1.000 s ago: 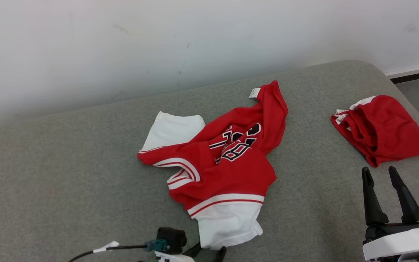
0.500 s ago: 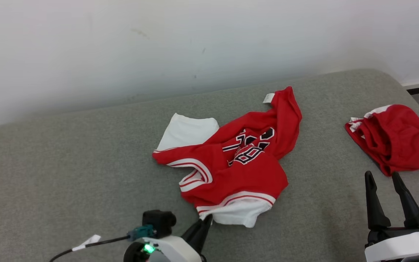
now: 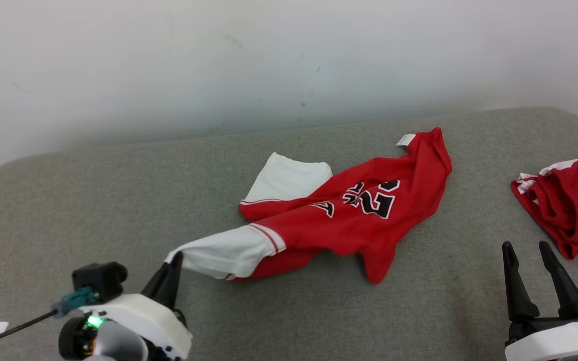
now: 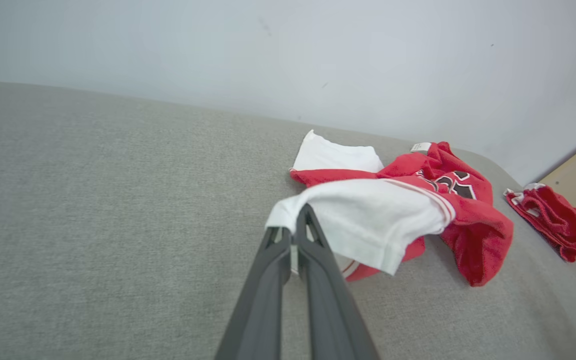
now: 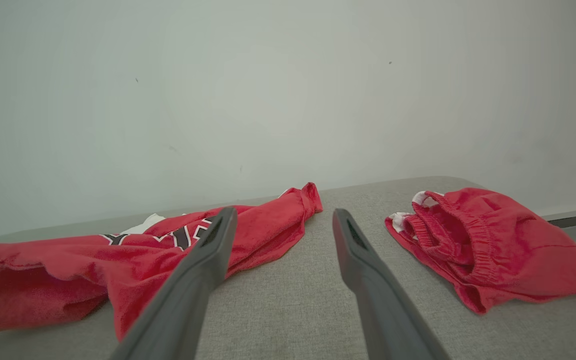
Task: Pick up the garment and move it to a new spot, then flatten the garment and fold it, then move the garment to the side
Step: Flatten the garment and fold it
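**L claw pinching jersey sleeve**

2 claws, 2 garments, 1 grey worktop (image 3: pixel 93 200). L claw (image 3: pixel 174 255) is pinching the white sleeve edge of the red-and-white jersey (image 3: pixel 359 220), fingers pressed together on the cloth, sleeve lifting slightly. Rest of the jersey is lying mid-worktop, w/ 1 white tag (image 3: pixel 405 140) at its far end. R claw (image 3: pixel 525 245) is standing spread, gripping nothing, near but apart from the bunched red shorts (image 3: pixel 570 200) at the right edge.
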Controlling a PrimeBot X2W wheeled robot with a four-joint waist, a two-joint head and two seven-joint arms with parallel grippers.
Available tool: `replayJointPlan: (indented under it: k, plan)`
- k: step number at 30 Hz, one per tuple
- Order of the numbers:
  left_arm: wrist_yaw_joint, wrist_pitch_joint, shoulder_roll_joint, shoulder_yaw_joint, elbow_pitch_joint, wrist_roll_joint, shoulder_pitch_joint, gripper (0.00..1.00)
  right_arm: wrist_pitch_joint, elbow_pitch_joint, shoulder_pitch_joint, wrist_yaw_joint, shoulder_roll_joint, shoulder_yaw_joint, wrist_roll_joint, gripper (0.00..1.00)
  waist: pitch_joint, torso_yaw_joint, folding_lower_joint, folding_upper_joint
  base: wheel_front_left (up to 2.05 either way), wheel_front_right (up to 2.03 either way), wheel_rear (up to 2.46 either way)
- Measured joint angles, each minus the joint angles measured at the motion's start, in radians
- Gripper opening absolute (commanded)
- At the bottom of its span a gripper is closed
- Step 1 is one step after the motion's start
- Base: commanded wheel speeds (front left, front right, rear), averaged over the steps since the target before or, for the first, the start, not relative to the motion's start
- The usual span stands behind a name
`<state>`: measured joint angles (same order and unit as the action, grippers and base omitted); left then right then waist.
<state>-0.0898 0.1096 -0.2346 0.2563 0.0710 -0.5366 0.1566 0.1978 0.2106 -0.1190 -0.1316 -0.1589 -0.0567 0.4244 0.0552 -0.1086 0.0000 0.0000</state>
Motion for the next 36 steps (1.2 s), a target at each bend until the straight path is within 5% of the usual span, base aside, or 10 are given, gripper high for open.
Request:
replayJointPlan:
  k: [13, 30, 31, 32, 33, 36]
  plan:
    - [0.018, -0.115, -0.055, -0.082, 0.251, -0.03, -0.011, 0.0, -0.013, -0.004, -0.003, 0.0, -0.005, -0.011, -0.002, 1.0, 0.029, -0.004, 0.0001, 0.0, 0.0, 0.0, 0.0]
    - [-0.052, -0.359, -0.041, -0.164, 0.466, 0.019, 0.047, 0.0, -0.033, 0.009, -0.002, 0.0, -0.006, -0.028, -0.01, 1.0, 0.006, 0.027, 0.0, 0.0, 0.0, 0.0, 0.0]
    - [-0.047, -0.359, -0.033, -0.157, 0.474, 0.017, 0.043, 0.08, -0.034, 0.01, -0.002, 0.0, -0.006, -0.029, -0.01, 1.0, 0.002, 0.029, 0.0, 0.0, 0.0, 0.0, 0.0]
    - [-0.041, -0.355, -0.027, -0.15, 0.484, 0.016, 0.039, 0.75, -0.034, 0.012, -0.002, 0.0, -0.006, -0.03, -0.01, 1.0, -0.002, 0.032, 0.0, 0.0, 0.0, 0.0, 0.0]
    - [-0.024, -0.348, -0.026, -0.146, 0.5, 0.011, 0.038, 1.0, -0.035, 0.012, -0.002, 0.0, -0.006, -0.031, -0.01, 1.0, -0.006, 0.034, 0.0, 0.0, 0.0, 0.0, 0.0]
    - [-0.012, -0.349, -0.027, -0.143, 0.521, 0.007, 0.037, 1.0, -0.036, 0.015, -0.001, 0.0, -0.005, -0.032, -0.009, 1.0, -0.018, 0.043, 0.0, 0.0, 0.0, 0.0, 0.0]
